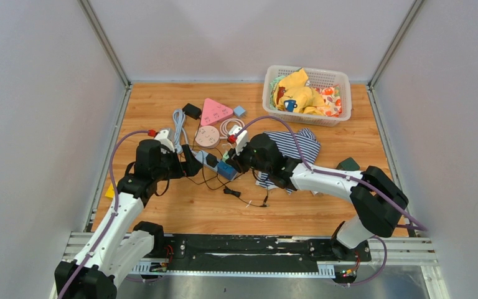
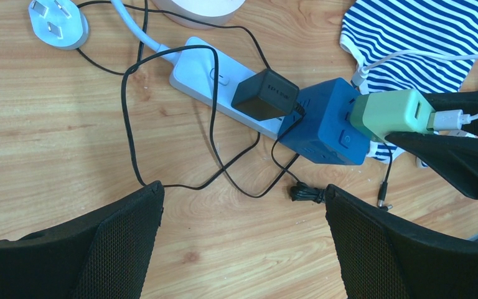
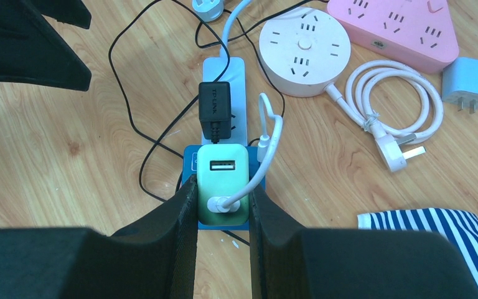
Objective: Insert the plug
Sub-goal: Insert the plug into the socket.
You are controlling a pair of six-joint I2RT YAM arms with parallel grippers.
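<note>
A light green USB charger plug (image 3: 223, 184) with a white cable in it is held between my right gripper's (image 3: 223, 205) fingers, pressed against the top of a blue cube socket (image 2: 327, 121). The blue cube (image 1: 226, 169) lies at the end of a white power strip (image 2: 206, 78) that carries a black adapter (image 2: 265, 94). In the left wrist view the green plug (image 2: 391, 113) meets the cube's right face. My left gripper (image 2: 243, 205) is open and empty over bare wood, just near of the strip.
A round white socket (image 3: 304, 52), a pink triangular strip (image 3: 398, 26), a small blue plug (image 3: 468, 80) and a coiled white cable (image 3: 393, 103) lie behind. Black cable loops (image 2: 131, 124) cross the wood. A striped cloth (image 1: 295, 146) and a basket (image 1: 308, 93) are at the right.
</note>
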